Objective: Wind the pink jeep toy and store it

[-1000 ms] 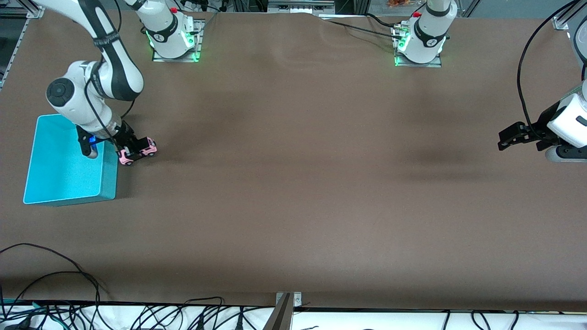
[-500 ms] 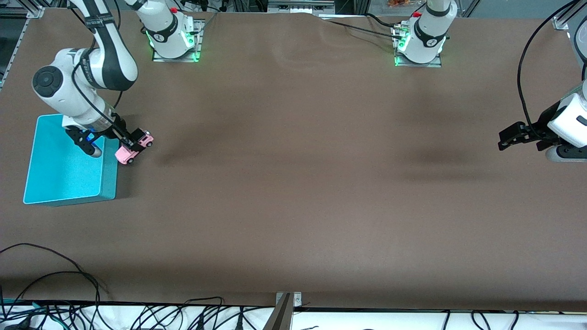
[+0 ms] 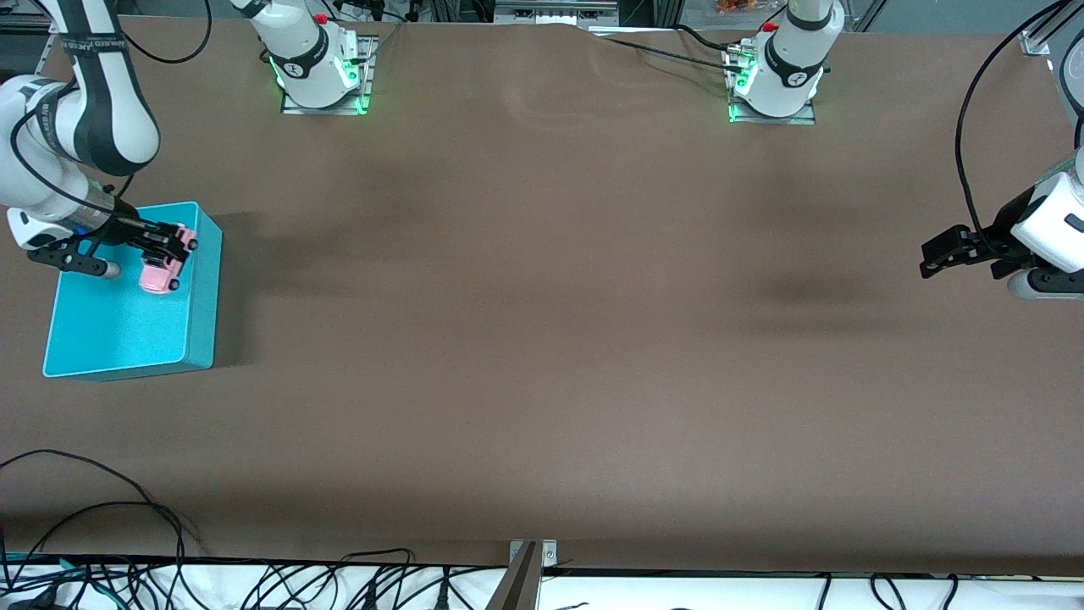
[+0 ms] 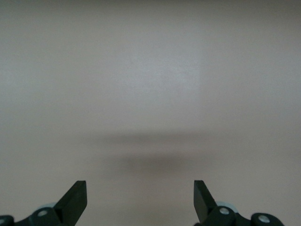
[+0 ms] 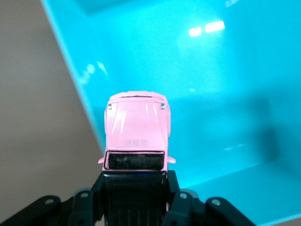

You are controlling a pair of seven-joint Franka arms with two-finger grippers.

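In the front view, the right gripper [image 3: 174, 246] hangs over the turquoise bin [image 3: 118, 326] at the right arm's end of the table [image 3: 542, 339], its fingers pinching the pink jeep toy [image 3: 161, 273], which is up in the air above the bin's open inside. The left gripper [image 3: 931, 258] waits above the table at the left arm's end.

In the left wrist view, the left gripper's fingers [image 4: 75, 202] are spread wide over bare table.

In the right wrist view, the jeep [image 5: 136, 129] sits clamped at its black rear, hood pointing out over the bin [image 5: 221, 94].
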